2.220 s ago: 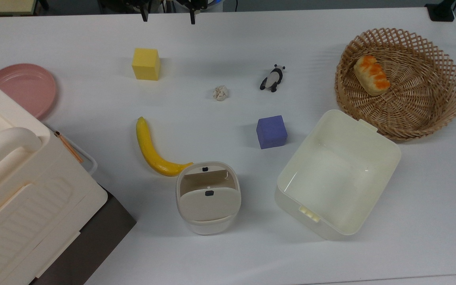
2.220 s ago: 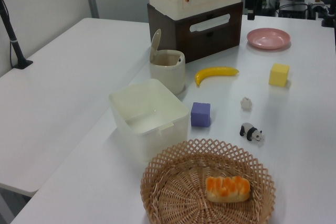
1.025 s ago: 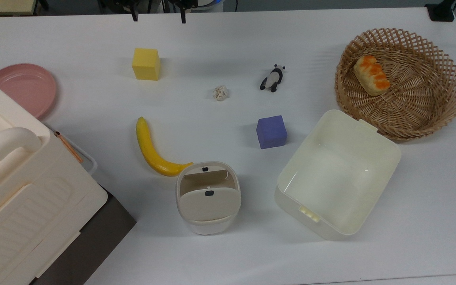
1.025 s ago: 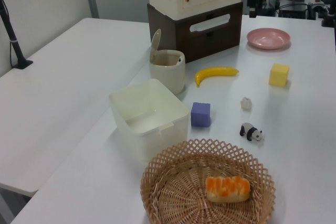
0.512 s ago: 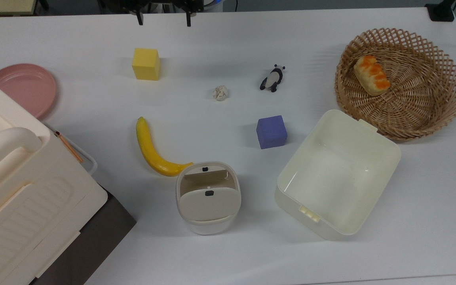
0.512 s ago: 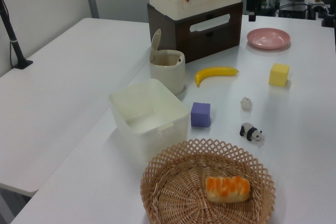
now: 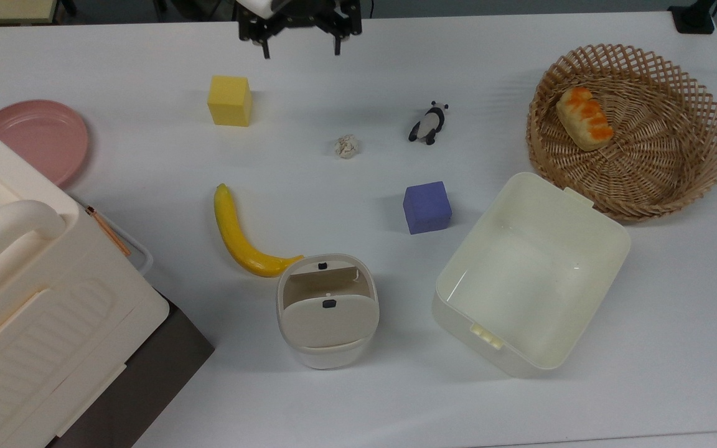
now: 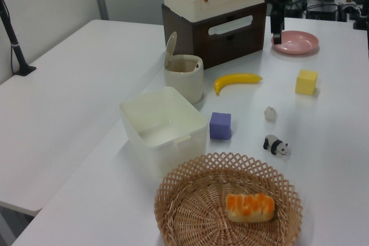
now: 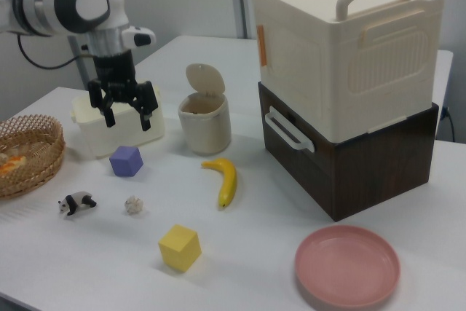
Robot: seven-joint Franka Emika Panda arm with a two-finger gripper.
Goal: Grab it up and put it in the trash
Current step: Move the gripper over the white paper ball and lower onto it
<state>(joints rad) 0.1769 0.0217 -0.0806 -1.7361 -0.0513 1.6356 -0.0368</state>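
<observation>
On the white surface point(image 7: 520, 410), between the yellow cube point(image 7: 229, 100) and the panda figure point(image 7: 429, 123), the paper wad point(image 7: 346, 146) lies untouched, exactly where it was seen half a second ago. What has changed is the gripper point(image 7: 300, 53): it has been brought further over the surface from the far edge in the top view, and now hangs high above it, well apart from the wad. Its fingers point(image 9: 109, 116) are spread wide and hold nothing. The approach is judged to be only beginning; descent and grasp are not yet done. The trash bin point(image 7: 327, 311) stands near the banana point(image 7: 239, 238), its flap lid tipped up.

Counted: one wad, one bin, two cubes (one yellow, one purple cube point(image 7: 427, 207)), one panda, one banana, one pink plate point(image 7: 38, 138), one cream tub point(image 7: 529, 274), one wicker basket point(image 7: 629, 127) with one bread roll point(image 7: 584, 118), and one stacked pair of storage boxes point(image 9: 349, 78).
</observation>
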